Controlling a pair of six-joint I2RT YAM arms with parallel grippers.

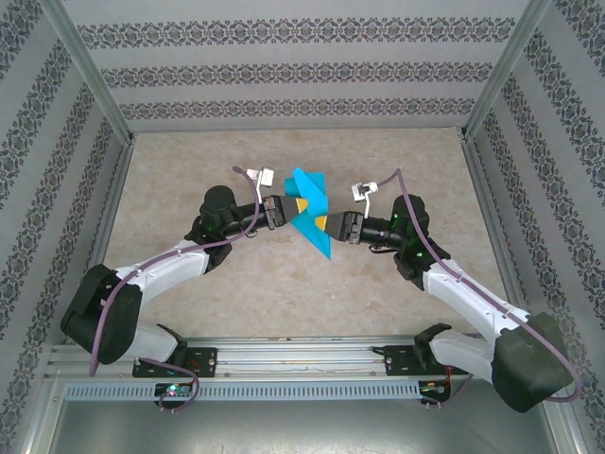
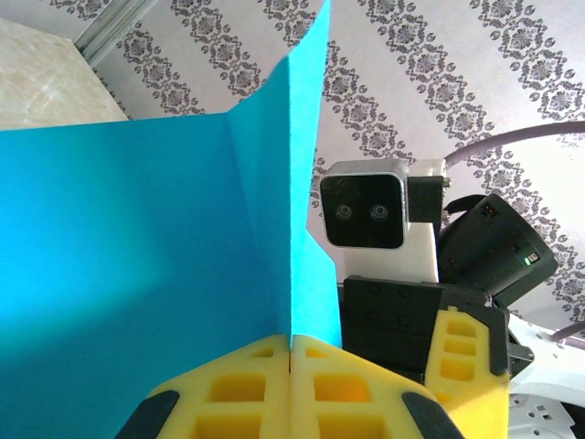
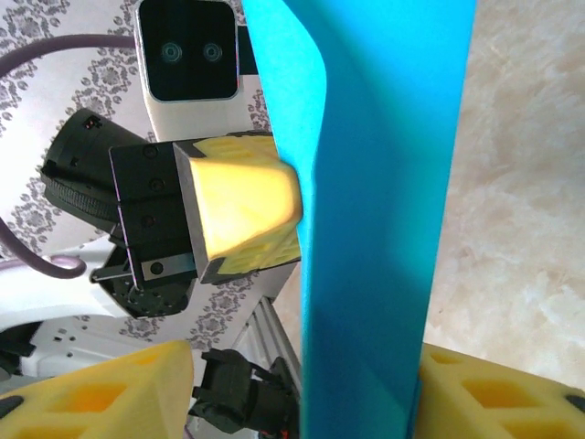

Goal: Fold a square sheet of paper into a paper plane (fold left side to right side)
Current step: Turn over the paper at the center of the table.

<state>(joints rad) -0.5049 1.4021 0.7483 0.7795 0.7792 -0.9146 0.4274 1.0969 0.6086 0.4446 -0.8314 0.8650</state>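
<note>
One paper sheet (image 1: 312, 189), two grippers (image 1: 298, 206) (image 1: 327, 225)

Beige marbled tabletop (image 1: 189, 161), grey damask-striped walls (image 1: 284, 71), aluminium rails (image 1: 302, 357).

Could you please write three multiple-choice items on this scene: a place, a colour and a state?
1. Where is the sheet of paper? A flat on the table; B held up between the left gripper and the right gripper; C on the rail.
2. What colour are the left gripper's pads? A yellow; B red; C black.
3. What is the left gripper's state? A wide open; B shut on the paper; C shut on nothing.
Key: 1 B, the top view shows it raised between them; 2 A, the foam shows yellow; 3 B, its pads meet on the paper.
</note>
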